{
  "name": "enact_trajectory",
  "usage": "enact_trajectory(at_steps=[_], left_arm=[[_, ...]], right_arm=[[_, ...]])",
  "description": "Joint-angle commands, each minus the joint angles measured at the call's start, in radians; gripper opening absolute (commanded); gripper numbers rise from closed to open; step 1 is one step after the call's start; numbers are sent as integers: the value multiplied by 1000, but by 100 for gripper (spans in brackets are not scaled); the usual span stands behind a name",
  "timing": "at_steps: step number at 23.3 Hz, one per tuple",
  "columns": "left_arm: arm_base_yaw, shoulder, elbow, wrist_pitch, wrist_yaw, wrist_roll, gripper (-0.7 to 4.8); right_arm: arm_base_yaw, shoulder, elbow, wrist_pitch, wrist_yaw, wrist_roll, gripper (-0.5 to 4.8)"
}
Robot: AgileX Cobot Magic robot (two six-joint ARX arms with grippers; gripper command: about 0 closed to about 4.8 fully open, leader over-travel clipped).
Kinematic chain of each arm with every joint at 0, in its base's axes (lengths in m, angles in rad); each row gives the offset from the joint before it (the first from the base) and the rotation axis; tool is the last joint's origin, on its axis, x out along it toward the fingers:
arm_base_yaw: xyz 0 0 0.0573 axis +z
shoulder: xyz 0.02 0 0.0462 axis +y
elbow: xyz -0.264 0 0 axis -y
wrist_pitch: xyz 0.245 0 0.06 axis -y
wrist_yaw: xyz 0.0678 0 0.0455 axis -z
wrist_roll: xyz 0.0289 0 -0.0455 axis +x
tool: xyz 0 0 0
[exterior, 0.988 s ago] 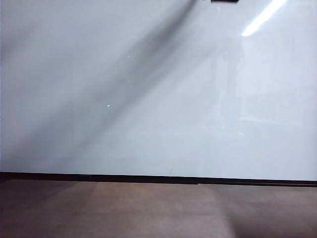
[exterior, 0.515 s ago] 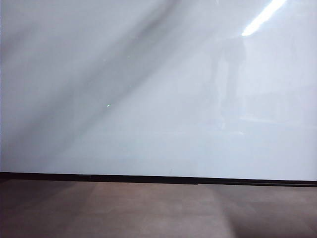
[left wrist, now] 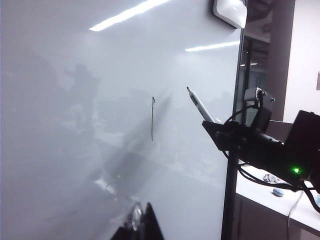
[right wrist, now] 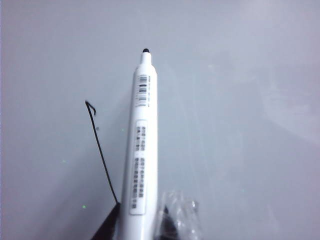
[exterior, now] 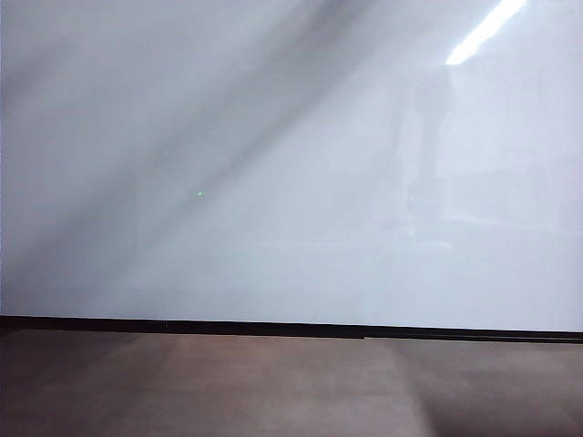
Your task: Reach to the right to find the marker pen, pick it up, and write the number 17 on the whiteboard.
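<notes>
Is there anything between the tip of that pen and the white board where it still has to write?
Nothing visible does. The right gripper holds the marker pen, its tip pointing at bare whiteboard beside the stroke already drawn. The left gripper hangs off to the side, clear of the pen.

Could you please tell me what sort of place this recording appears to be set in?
Probably an office or lab room: a very large glossy white whiteboard mirrors ceiling strip lights, a white countertop stands beside it, and the right gripper holds a white marker pen.

Dim, hazy frames; ceiling-light glare and diagonal shadows across whiteboard (exterior: 273, 182).
</notes>
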Motion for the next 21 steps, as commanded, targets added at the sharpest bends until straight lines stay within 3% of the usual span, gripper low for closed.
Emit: enact_trajectory(at_steps=[1,21], left_arm=[[2,1,3,11,2,0,-5],[2,2,3,10,1,0,-5]], right_arm=[[-16,18,42,-23,-45,-2,-6],[-23,119,122,-55,-63,-1,-6]])
